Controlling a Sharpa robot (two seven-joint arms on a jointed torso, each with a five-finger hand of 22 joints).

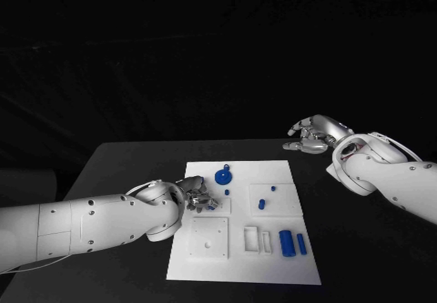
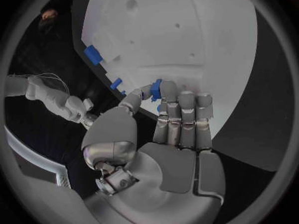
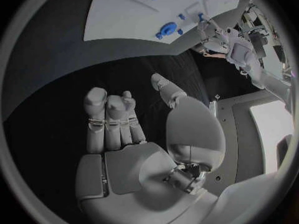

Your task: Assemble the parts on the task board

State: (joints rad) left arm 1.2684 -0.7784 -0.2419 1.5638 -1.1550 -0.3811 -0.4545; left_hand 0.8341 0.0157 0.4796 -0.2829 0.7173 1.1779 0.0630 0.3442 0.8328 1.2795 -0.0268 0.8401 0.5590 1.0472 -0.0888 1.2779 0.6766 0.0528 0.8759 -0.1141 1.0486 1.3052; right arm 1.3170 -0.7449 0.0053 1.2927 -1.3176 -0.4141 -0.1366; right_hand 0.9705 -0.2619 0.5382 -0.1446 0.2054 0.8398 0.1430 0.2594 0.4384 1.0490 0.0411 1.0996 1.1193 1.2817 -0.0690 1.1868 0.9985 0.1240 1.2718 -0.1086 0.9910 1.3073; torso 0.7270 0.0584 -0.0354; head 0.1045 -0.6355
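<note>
The white task board lies in the middle of the black table. My left hand hovers over its left edge and pinches a small blue part between thumb and fingertips. On the board lie a blue disc with a knob, small blue pegs and two blue cylinders near the right edge. My right hand hangs above the table beyond the board's far right corner, fingers loosely bent, thumb apart, holding nothing.
Square and slotted recesses sit in the board's near half. Bare black table surrounds the board on every side. In the right wrist view the blue disc and my left hand lie across the board.
</note>
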